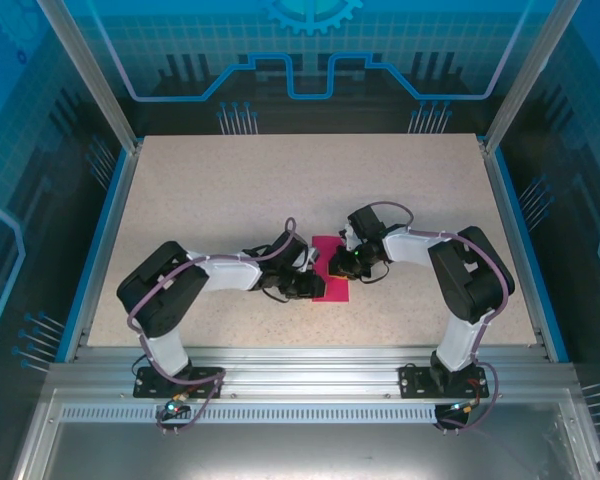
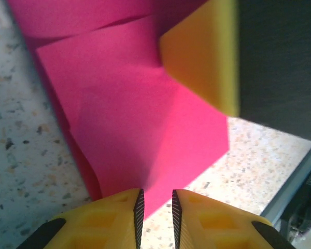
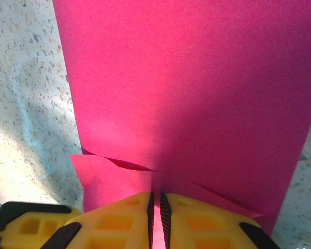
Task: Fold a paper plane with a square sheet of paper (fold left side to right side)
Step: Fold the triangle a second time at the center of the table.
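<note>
The square sheet of paper (image 1: 335,291) is magenta-pink and lies mid-table between both grippers, partly folded into overlapping layers (image 3: 197,78). My right gripper (image 1: 342,265) comes in from the right. Its jaws (image 3: 155,199) are nearly closed, with a strip of the pink paper showing through the gap between them. My left gripper (image 1: 315,287) sits at the sheet's left near side. Its jaws (image 2: 155,199) stand a narrow gap apart over a corner of the paper (image 2: 135,104), and bare table shows through the gap. One of the right gripper's yellow fingers (image 2: 202,57) rests on the paper in the left wrist view.
The speckled beige table (image 1: 230,190) spreads around the paper. Aluminium frame rails (image 1: 300,360) run along the near edge, and blue edging (image 1: 100,240) bounds the sides.
</note>
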{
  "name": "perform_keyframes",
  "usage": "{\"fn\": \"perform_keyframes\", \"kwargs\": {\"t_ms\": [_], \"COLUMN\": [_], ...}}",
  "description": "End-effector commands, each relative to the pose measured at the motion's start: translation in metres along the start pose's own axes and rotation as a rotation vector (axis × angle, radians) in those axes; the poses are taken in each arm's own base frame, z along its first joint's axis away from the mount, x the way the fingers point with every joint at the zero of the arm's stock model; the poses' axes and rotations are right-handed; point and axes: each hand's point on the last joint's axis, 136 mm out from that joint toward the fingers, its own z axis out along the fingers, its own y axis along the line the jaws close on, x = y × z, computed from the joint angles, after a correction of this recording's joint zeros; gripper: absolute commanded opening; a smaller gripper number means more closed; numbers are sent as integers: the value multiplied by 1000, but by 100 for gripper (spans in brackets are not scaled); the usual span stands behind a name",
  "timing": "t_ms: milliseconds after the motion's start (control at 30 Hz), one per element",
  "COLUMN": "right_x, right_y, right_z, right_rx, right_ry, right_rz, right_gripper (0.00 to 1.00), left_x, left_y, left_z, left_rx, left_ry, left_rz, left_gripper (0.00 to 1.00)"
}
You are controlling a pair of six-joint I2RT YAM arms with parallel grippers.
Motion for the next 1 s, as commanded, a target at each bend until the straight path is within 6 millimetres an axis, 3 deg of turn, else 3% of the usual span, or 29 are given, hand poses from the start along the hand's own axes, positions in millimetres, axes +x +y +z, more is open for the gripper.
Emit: {"fn": "perform_keyframes", "kwargs": {"t_ms": [0,167,300,467,967], "right_x": [14,10,22,36,43], "right_y": [-12,7,14,26,26], "right_z": [1,-18,-24,-15,11], "right_rx": [34,-22,-59,-118,-89], "right_ry": [33,-6,28,95,182], "right_rz": [-7,-77,-104,-117,-114], "right_gripper": [16,16,12,8,8], "left_x": [5,16,21,21,24], "left_y": [11,28,38,41,55], "left_z": [4,5,3,2,1], "left_rx": [-26,-84,-123,-143,-212], "left_ry": [23,43,48,45,46], "left_rz": [-23,-46,-57,-54,-64], "left_gripper": [26,26,25,21,17]}}
